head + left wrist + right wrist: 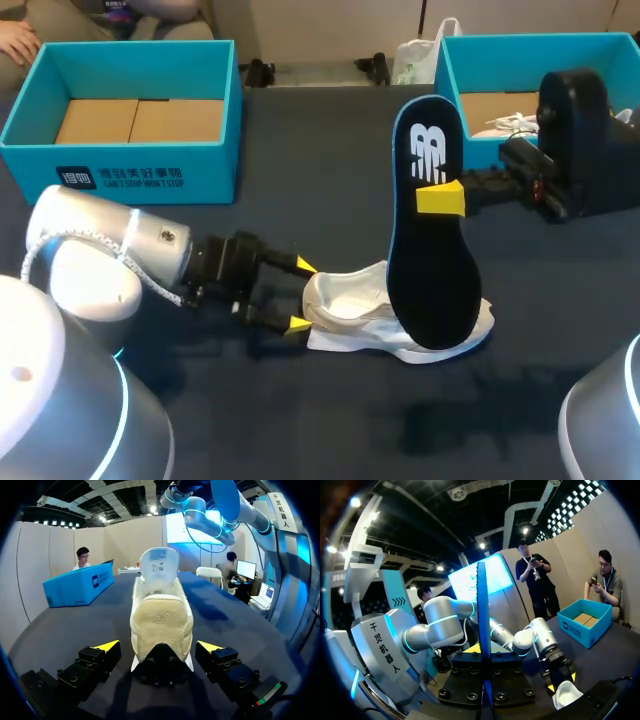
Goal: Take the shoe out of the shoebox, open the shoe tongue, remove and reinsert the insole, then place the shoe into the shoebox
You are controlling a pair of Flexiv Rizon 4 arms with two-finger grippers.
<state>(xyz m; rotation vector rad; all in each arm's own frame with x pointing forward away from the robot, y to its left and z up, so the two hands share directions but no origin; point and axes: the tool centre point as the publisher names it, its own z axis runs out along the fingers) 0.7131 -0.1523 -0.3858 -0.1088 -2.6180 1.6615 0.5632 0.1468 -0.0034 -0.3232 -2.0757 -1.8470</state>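
From above, the white shoe [352,300] stands on its sole in the middle of the dark table [330,160], with its heel toward the left gripper [300,294]. This gripper is spread apart, with one yellow tip at each side of the heel. The right gripper [440,198] comes in from the right and is clamped on the insole [430,270] at about its middle. The insole is black with a blue edge. It stands on end over the front part of the shoe, but I cannot tell whether its lower end touches the shoe. The left box [130,160] and the right box [450,70], both teal, stand at the far corners of the table. The left box is well apart from the shoe. Something white lies in the right box, perhaps paper, but it is too hidden to say.

In the left wrist view, the heel of the shoe [161,620] sits between the spread fingers of the left gripper [159,647], and a narrow gap shows on each side. The tongue [158,567] stands upright ahead. Beyond the shoe and off to one side is the right box [80,586].

In the right wrist view, the insole [482,610] is seen edge-on as a thin blue line rising from between the fingers of the right gripper [483,652], which press on it from both sides. Ahead, the left arm [537,637] reaches down to the shoe [567,692], and the left box [585,620] is behind it.
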